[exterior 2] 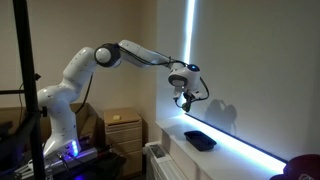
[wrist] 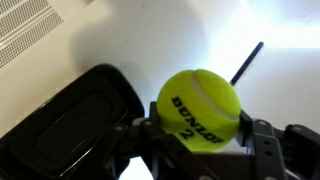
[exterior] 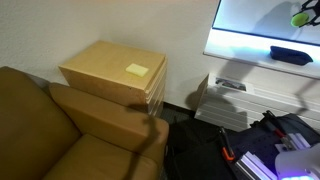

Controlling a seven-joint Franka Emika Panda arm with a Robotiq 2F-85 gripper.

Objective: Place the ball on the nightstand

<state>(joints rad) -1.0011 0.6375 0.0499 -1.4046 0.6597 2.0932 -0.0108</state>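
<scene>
The yellow-green tennis ball [wrist: 199,108], marked DUNLOP 2, sits between my gripper's [wrist: 200,135] fingers in the wrist view; the gripper is shut on it. In an exterior view the gripper [exterior 2: 183,97] hangs high near a lit wall, above a white shelf, with the ball a small green spot [exterior 2: 183,99]. In an exterior view the ball and gripper show at the top right corner [exterior: 304,17]. The tan wooden nightstand [exterior: 105,62] with a yellow note [exterior: 137,70] stands far to the left, beside the couch. It also shows low in the room [exterior 2: 124,128].
A black flat object [exterior 2: 200,139] lies on the white shelf under the gripper, also seen in the wrist view [wrist: 70,120] and in an exterior view [exterior: 290,54]. A brown couch [exterior: 60,135] adjoins the nightstand. A white radiator-like unit [exterior: 225,100] stands under the shelf.
</scene>
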